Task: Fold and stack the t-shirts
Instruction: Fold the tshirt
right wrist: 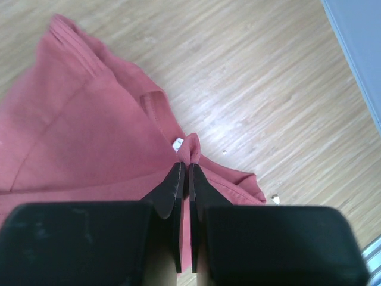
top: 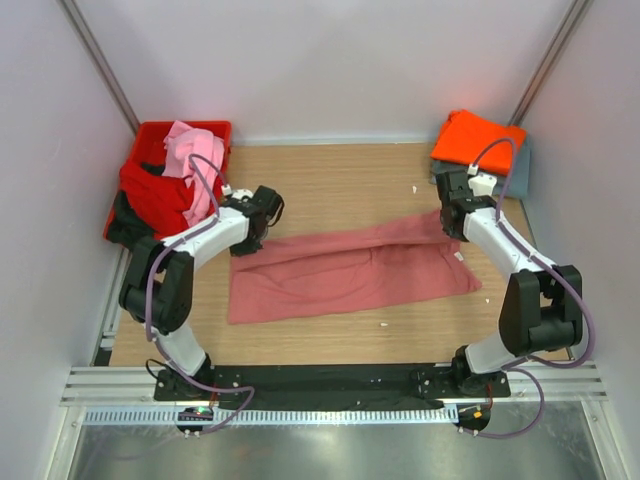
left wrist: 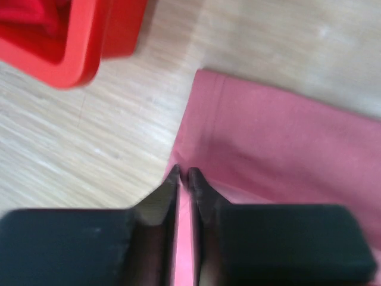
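Now we fold the salmon-pink t-shirt (top: 350,272): left gripper (left wrist: 183,171) and right gripper (right wrist: 184,167) clamp its far corners; next we should draw both evenly toward the near edge of the desk (top: 340,185).

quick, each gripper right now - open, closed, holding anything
Left gripper: closed, pinching an edge of the dusty salmon-pink cloth t-shirt.
Right gripper: closed, pinching the opposite end of the same t-shirt.

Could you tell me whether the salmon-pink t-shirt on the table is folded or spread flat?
Partly folded: the salmon-pink t-shirt lies as a long narrow band, one layer's edge overlapping another.
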